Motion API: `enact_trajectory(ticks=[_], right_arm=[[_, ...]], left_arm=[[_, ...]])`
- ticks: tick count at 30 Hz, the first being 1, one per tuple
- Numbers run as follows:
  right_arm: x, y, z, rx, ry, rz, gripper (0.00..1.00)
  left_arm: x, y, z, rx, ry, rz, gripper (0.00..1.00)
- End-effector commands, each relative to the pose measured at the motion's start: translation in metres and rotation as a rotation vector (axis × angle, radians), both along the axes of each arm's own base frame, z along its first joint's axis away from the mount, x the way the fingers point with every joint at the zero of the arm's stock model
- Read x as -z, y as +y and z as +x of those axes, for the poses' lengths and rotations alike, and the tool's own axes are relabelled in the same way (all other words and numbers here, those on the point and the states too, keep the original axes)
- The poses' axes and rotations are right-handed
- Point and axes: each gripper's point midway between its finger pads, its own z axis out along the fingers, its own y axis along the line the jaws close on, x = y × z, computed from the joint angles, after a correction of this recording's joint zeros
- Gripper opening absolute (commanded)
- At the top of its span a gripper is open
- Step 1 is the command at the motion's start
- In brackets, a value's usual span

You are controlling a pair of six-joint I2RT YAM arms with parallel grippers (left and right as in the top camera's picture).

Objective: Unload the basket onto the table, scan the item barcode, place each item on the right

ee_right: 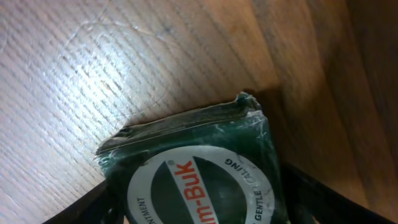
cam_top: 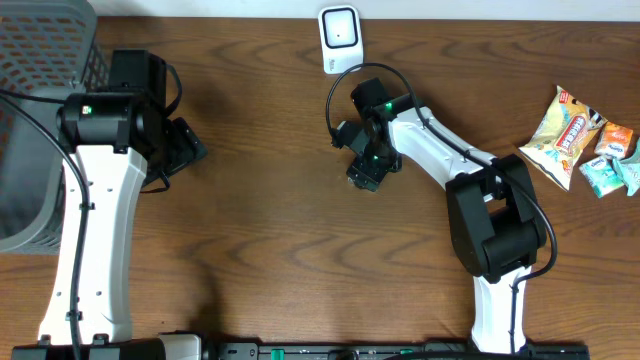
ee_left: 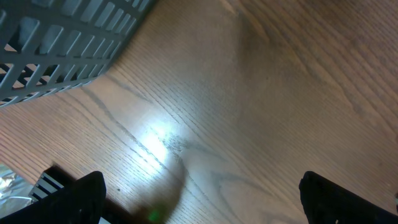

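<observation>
Green ointment packet (ee_right: 199,168) up against the lens in right wrist view, round label with "-Buk" facing up, sat between the two dark fingers (ee_right: 84,208) of right end effector (cam_top: 365,168). Fingers right at packet's side edges; cannot tell whether pinching it or only bracketing it. Cannot tell whether packet rests on counter (cam_top: 260,230) or hangs just above it. No barcode on the face shown.

Progress, as a judgement: early. Item reached, scan not yet done.
- White scanner (cam_top: 339,38) at far edge of counter.
- Packet and right end effector in front of scanner, a little to its right, near but clearly apart.
- Left to do: firm grip, lift, turn barcode side toward scanner window, hold there.

Left end effector (ee_left: 205,208) spread wide, nothing between fingers, parked well left of scanner beside grey basket (cam_top: 40,120). Snack packets (cam_top: 585,140) well right of scanner, in a loose pile.
</observation>
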Motion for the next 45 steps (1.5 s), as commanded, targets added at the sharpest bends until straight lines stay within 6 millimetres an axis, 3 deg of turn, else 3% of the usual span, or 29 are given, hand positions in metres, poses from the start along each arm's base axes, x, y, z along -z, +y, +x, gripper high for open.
enact_trajectory(ticks=[1, 10, 16, 18, 19, 20, 24, 31, 34, 36, 37, 39, 40, 45], right_arm=[[0.003, 0.005, -0.005, 0.087, 0.020, -0.001, 0.68], [0.003, 0.008, -0.006, 0.581, 0.078, 0.014, 0.59], [-0.005, 0.007, 0.000, 0.862, 0.097, 0.047, 0.59], [-0.009, 0.010, 0.004, 0.893, 0.102, 0.075, 0.69], [-0.011, 0.011, 0.006, 0.898, 0.103, 0.086, 0.91], [-0.013, 0.014, 0.008, 0.897, 0.114, 0.110, 0.99], [-0.019, 0.017, 0.005, 0.902, 0.156, 0.137, 0.99], [-0.065, 0.005, 0.016, 1.002, 0.161, 0.207, 0.99], [-0.095, 0.021, 0.007, 0.998, 0.270, 0.345, 0.99], [-0.103, 0.023, 0.001, 0.990, 0.305, 0.366, 0.99], [-0.103, 0.022, 0.001, 0.992, 0.299, 0.363, 0.99], [-0.103, 0.022, 0.005, 1.031, 0.295, 0.367, 0.89], [-0.101, 0.018, 0.006, 1.087, 0.295, 0.351, 0.97], [-0.079, -0.012, -0.001, 1.585, 0.240, 0.168, 0.99]], left_arm=[[0.000, 0.003, -0.001, -0.010, 0.003, 0.008, 0.98], [0.000, 0.003, -0.001, -0.010, 0.003, 0.008, 0.98], [0.000, 0.003, -0.001, -0.010, 0.003, 0.008, 0.98], [0.000, 0.003, -0.001, -0.010, 0.003, 0.008, 0.98], [0.000, 0.003, -0.001, -0.010, 0.003, 0.008, 0.98], [0.000, 0.003, -0.001, -0.010, 0.003, 0.008, 0.98], [0.000, 0.003, -0.001, -0.010, 0.003, 0.008, 0.98], [0.000, 0.003, -0.001, -0.010, 0.003, 0.008, 0.98], [0.000, 0.003, -0.001, -0.010, 0.003, 0.008, 0.98], [0.000, 0.003, -0.001, -0.010, 0.003, 0.008, 0.98], [0.000, 0.003, -0.001, -0.010, 0.003, 0.008, 0.98], [0.000, 0.003, -0.001, -0.010, 0.003, 0.008, 0.98], [0.000, 0.003, -0.001, -0.010, 0.003, 0.008, 0.98], [0.000, 0.003, -0.001, -0.010, 0.003, 0.008, 0.98]])
